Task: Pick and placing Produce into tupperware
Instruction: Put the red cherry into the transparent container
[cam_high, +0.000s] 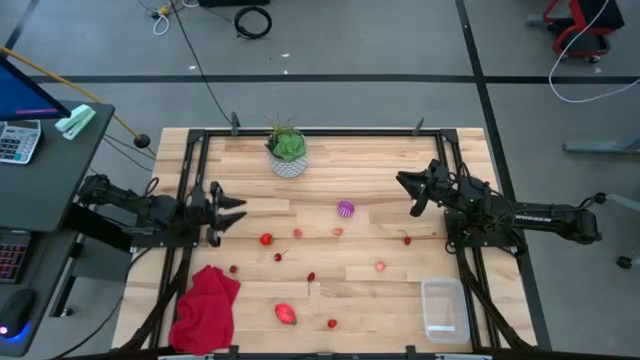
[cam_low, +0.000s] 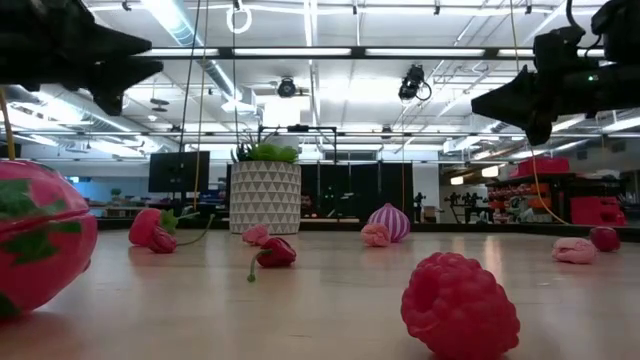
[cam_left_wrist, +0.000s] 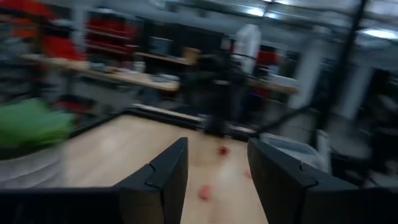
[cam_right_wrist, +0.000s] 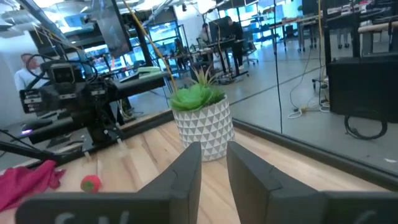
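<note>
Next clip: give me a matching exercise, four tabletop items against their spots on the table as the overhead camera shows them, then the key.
Items:
1. tupperware
2. plant pot
3. red cloth
4. purple ribbed ball

Places in the high view:
A. bottom left
B. near the centre
C. bottom right corner
D. top edge, middle

Pairs: 1-C, 2-D, 3-A, 4-B

Tabletop (cam_high: 380, 160): pale wood planks, smooth satin sheen. Tupperware (cam_high: 444, 309): clear glossy plastic. Red cloth (cam_high: 205, 308): soft, matt, crumpled. Plant pot (cam_high: 288, 165): white, matt (faceted relief). Raspberry piece (cam_low: 460, 305): bumpy, matt.
</note>
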